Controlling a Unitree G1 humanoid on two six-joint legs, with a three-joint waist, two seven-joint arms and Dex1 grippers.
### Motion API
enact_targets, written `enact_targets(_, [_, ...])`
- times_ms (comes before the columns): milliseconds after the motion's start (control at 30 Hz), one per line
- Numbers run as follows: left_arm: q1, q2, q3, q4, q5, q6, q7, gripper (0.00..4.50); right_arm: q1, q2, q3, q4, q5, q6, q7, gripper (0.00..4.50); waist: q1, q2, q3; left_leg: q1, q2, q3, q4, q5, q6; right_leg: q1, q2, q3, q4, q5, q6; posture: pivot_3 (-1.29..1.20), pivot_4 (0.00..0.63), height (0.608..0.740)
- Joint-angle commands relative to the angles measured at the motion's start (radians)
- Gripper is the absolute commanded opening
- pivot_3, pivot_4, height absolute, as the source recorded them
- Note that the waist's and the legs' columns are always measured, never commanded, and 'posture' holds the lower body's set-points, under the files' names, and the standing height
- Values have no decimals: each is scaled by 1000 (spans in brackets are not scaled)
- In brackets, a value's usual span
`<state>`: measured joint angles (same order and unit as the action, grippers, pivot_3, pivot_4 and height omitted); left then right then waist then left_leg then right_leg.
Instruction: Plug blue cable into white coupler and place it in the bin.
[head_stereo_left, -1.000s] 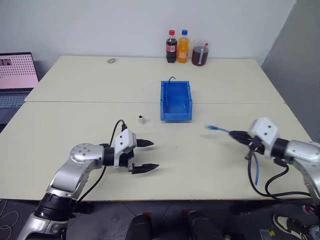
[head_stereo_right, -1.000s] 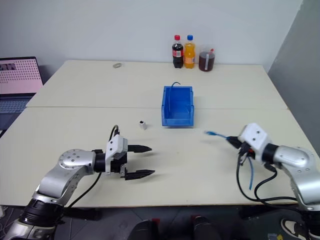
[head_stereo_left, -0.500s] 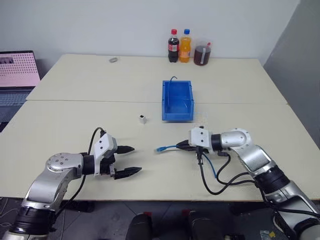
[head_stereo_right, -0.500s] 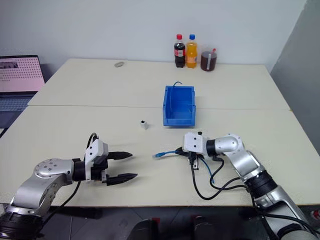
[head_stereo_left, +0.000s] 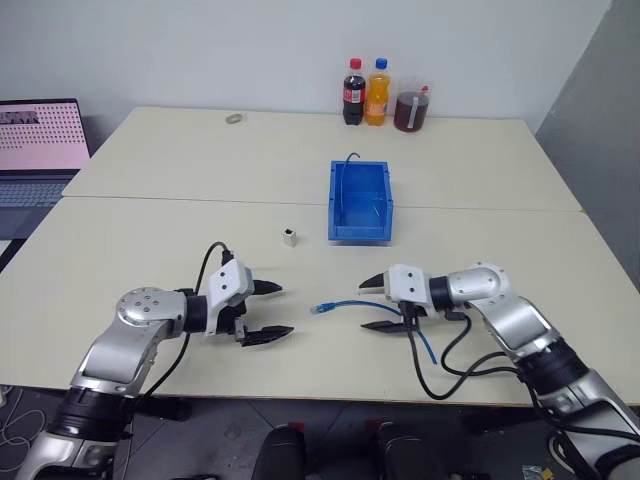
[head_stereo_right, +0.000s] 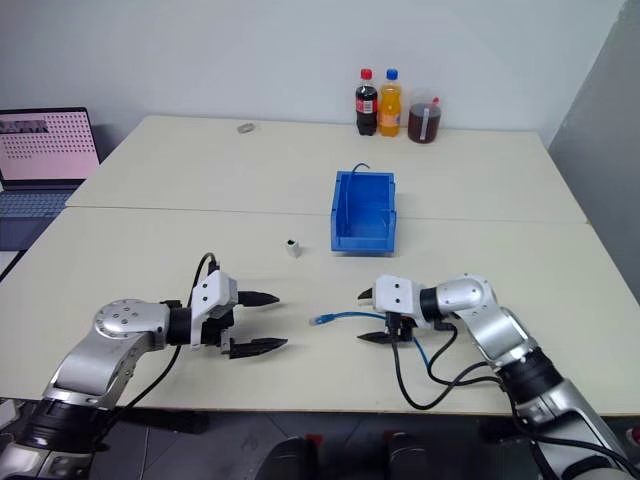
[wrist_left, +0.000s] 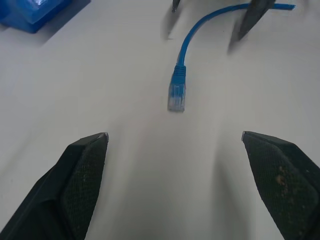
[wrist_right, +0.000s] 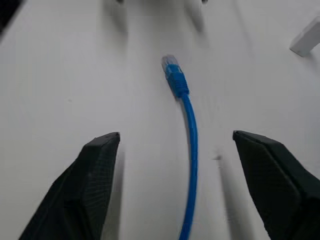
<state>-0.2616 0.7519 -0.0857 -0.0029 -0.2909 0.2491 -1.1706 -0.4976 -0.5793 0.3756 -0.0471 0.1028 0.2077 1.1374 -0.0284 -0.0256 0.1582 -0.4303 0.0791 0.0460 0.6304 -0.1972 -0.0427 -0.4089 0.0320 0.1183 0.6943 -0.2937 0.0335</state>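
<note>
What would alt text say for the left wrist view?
A blue cable lies on a pale table, its clear plug pointing toward the left pincer's two wide-open black fingers. A corner of the blue bin and the right pincer's fingertips sit beyond.

head pair: high, down | wrists: close, shared blue cable (wrist_left: 178, 90) (facing)

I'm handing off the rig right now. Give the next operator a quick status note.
Left claw: open, empty, facing the plug.
Right claw: open, straddling the blue cable, which lies on the table, not gripped.
White coupler: on the table beside the bin, untouched.
Done: cable laid mid-table.
Left: pick up cable and coupler, plug together, drop in bin.
</note>
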Motion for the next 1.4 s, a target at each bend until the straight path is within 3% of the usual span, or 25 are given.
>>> enact_targets(33, [-35,-14,-40,15,48,-42,0,4500,50,-43,-73,-196,73,128,-13,4468,0,0,0,0,0,0,0,0,0,0,0,0,0,0,0,0,150,740])
enact_targets(433, [-36,-101,-120,83,170,-124,85,4500,129,-47,-114,-397,104,288,-131,4468,-4,0,0,1,0,-2,0,0,0,0,1,0,3,-1,1,0,150,740])
enact_targets(533, [-38,-114,-123,105,171,-111,89,4066,127,-43,-112,-399,105,292,-141,4500,-4,0,0,1,0,-2,1,0,0,0,1,0,3,-1,1,0,150,740])
enact_targets(1133, [-62,-126,-157,158,160,15,42,231,155,-40,-132,-448,155,342,-204,4500,-4,-1,-2,5,0,-3,1,0,0,4,1,0,3,-3,5,0,150,740])
enact_targets(1400, [-42,-145,-132,118,127,-22,41,244,217,-53,-191,-509,207,411,-250,4500,-4,-1,-2,5,0,-3,1,0,0,4,1,0,3,-4,5,0,150,740])
